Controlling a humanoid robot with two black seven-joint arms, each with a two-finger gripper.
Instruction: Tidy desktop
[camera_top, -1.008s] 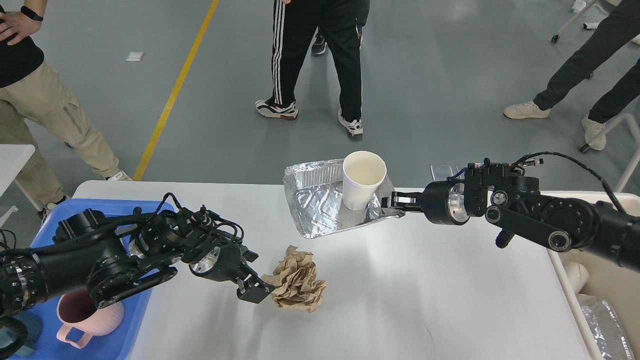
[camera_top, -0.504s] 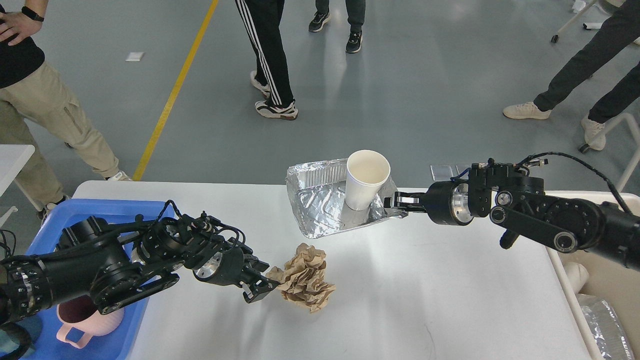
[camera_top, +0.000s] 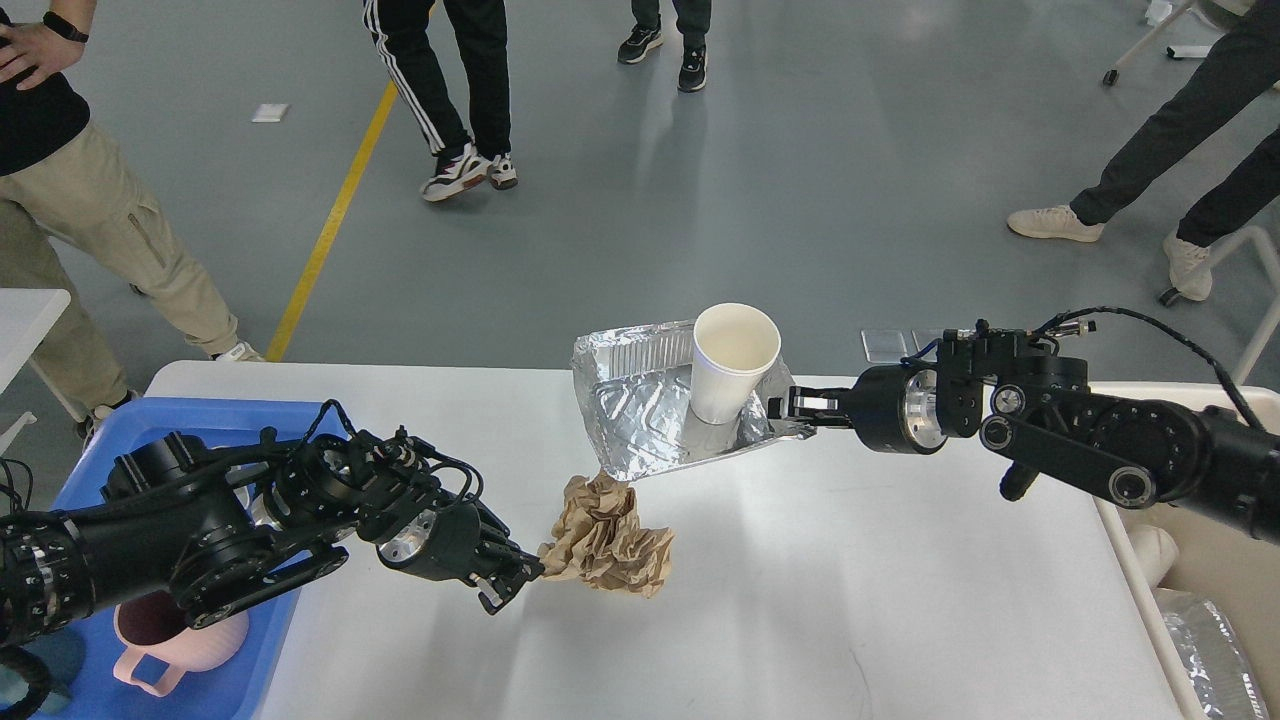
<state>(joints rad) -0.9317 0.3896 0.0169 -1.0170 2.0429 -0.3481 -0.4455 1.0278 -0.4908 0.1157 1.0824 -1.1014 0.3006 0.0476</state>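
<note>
Desktop (camera_top: 800, 600) spans the lower frame. Left gripper (camera_top: 522, 578) pinches the crumpled brown paper (camera_top: 608, 538), apparently lifted. Right gripper (camera_top: 785, 407) clamps the foil tray (camera_top: 640, 410) carrying a paper cup (camera_top: 730, 360).

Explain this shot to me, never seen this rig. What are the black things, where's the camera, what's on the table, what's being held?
The camera sits in a humanoid robot's head, looking forward and down at a white desktop. The two black things are its arms; each ends in a two-finger pincer.

The left pincer is closed on the edge of a brown paper wad. The right pincer grips the rim of a foil tray, lifted and tilted above the desktop, with a white paper cup standing in it.

At the left is a blue tray with a pink mug in it. At the right edge is a beige bin with some items inside. People stand on the floor behind the table.
</note>
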